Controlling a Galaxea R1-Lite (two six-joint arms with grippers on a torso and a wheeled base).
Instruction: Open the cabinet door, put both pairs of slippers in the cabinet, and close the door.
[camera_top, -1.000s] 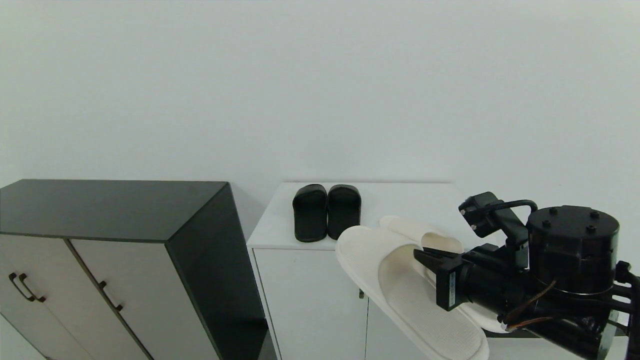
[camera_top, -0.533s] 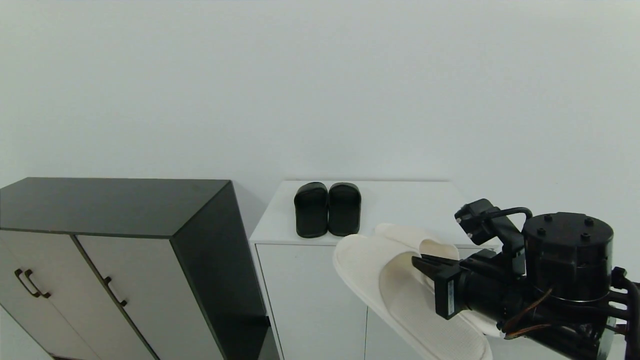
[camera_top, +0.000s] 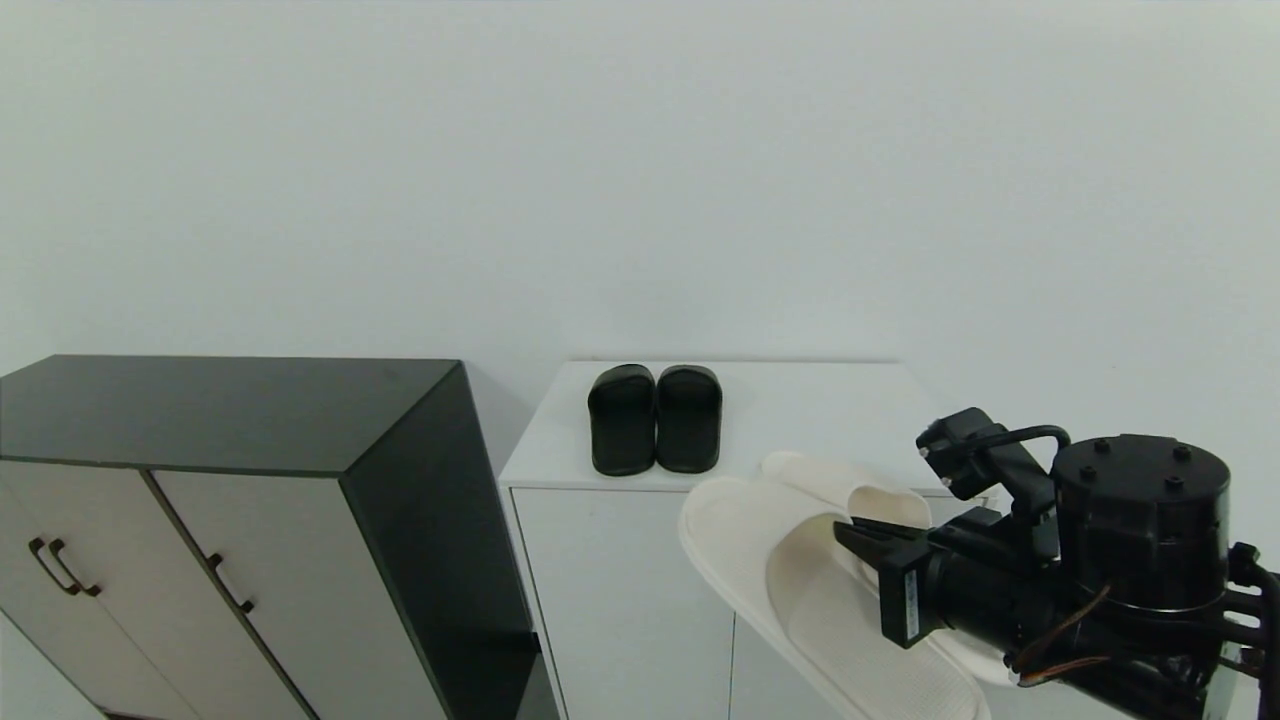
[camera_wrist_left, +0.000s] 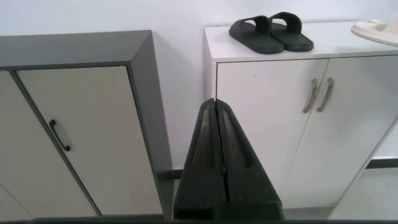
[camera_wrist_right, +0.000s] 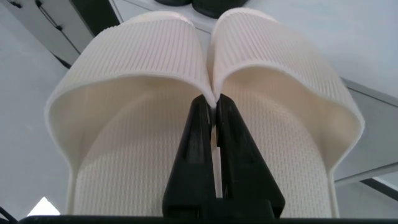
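Note:
A pair of black slippers (camera_top: 655, 432) (camera_wrist_left: 270, 34) stands side by side on top of the white cabinet (camera_top: 800, 400) (camera_wrist_left: 261, 112), whose two doors are closed. In front of that cabinet, at its right half, my right gripper (camera_top: 850, 535) (camera_wrist_right: 214, 102) is shut on a pair of white slippers (camera_top: 770, 560) (camera_wrist_right: 149, 81). It pinches their two straps together, and the soles hang tilted down. My left gripper (camera_wrist_left: 215, 106) is shut with nothing in it, held low before the gap between the two cabinets.
A dark cabinet (camera_top: 230, 410) (camera_wrist_left: 74, 46) with pale closed doors and black handles stands to the left of the white one. The white cabinet's metal door handles (camera_wrist_left: 320, 94) sit at the middle of its front. A plain wall rises behind both.
The head view shifted slightly. My right gripper sank a little with the white slippers and then drifted slightly to the right.

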